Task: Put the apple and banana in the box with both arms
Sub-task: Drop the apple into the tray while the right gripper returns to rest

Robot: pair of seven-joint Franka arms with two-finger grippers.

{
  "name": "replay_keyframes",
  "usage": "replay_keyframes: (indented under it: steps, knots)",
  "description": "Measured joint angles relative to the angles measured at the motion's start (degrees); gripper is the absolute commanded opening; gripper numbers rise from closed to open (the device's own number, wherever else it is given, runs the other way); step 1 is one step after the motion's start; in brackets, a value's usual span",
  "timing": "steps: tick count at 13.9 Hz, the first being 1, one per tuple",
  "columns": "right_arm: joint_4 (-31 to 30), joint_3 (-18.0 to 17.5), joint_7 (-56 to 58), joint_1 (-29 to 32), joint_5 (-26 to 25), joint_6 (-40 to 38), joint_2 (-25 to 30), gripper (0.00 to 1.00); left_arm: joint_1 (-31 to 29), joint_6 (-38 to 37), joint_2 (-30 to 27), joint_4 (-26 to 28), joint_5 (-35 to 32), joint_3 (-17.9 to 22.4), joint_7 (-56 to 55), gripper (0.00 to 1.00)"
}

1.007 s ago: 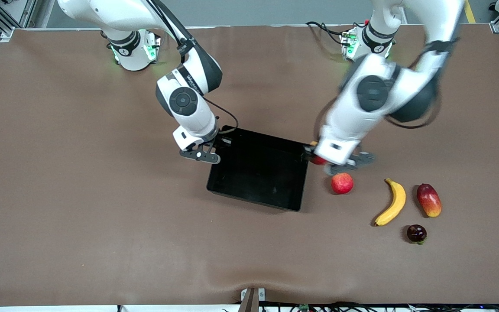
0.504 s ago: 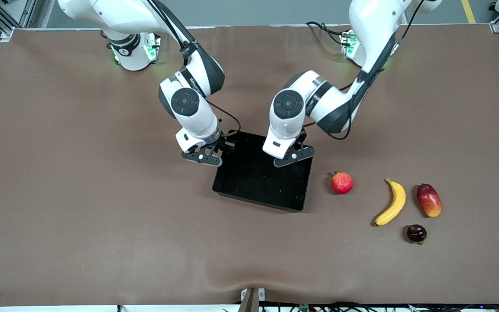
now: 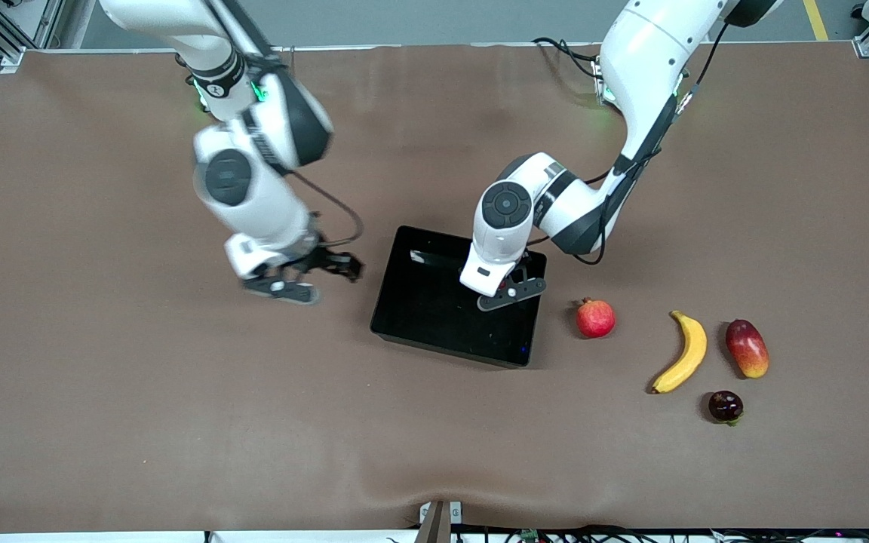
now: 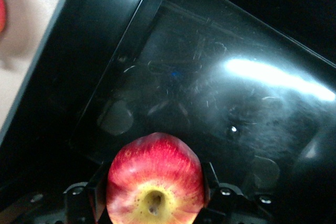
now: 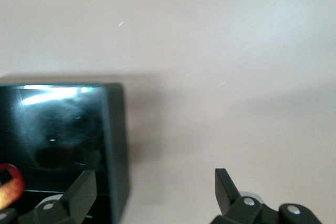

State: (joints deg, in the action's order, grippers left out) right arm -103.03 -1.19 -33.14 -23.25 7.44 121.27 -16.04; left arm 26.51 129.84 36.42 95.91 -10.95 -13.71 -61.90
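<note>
The left gripper [image 3: 511, 290] pinches the apple [image 4: 155, 179] over the box [image 3: 404, 313], inside its walls. The right gripper [image 3: 300, 277], fingers spread, is over bare table [image 3: 178, 392] beside the box's edge.

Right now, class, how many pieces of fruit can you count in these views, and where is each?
5. The apple is in the left gripper over the box. On the table toward the left arm's end: pomegranate, banana, mango, and a dark round fruit nearest the camera.
</note>
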Motion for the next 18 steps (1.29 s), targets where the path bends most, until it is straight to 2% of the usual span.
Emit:
replay_keyframes:
  steps: [4,12,13,14,15,16,17,18]
  knots:
    - [-0.1,0.1,11.8,9.5,0.0,-6.7,5.3,1.0,-0.3,0.8,1.9,0.0,-3.3,1.0,0.0,0.0]
    - [-0.1,0.2,29.4,24.1,0.0,-17.2,13.4,1.0,-0.2,1.7,2.4,0.0,-3.5,0.9,0.0,0.0]
    - [-0.1,0.2,30.6,25.8,0.0,-18.6,14.3,1.0,-0.2,1.7,2.5,0.0,-3.5,0.9,0.0,0.07]
    - [0.1,0.2,31.4,26.8,0.0,-20.0,15.1,1.0,-0.2,1.8,2.8,0.0,-3.5,0.8,0.0,0.19]
    - [0.8,0.2,31.6,27.2,0.0,-21.8,15.7,1.0,-0.2,1.8,2.8,0.0,-3.5,0.8,0.0,0.44]
    - [2.1,0.1,31.6,27.3,0.0,-23.8,16.1,1.0,-0.2,1.8,2.8,0.0,-3.5,0.8,0.0,0.8]
    - [3.8,-0.1,31.6,27.2,0.0,-25.7,16.3,1.0,-0.2,1.8,2.8,0.0,-3.5,0.8,0.0,1.0]
    - [5.3,-0.2,31.6,27.2,0.0,-27.4,16.5,1.0,-0.2,1.8,2.8,0.0,-3.5,0.8,-0.3,1.0]
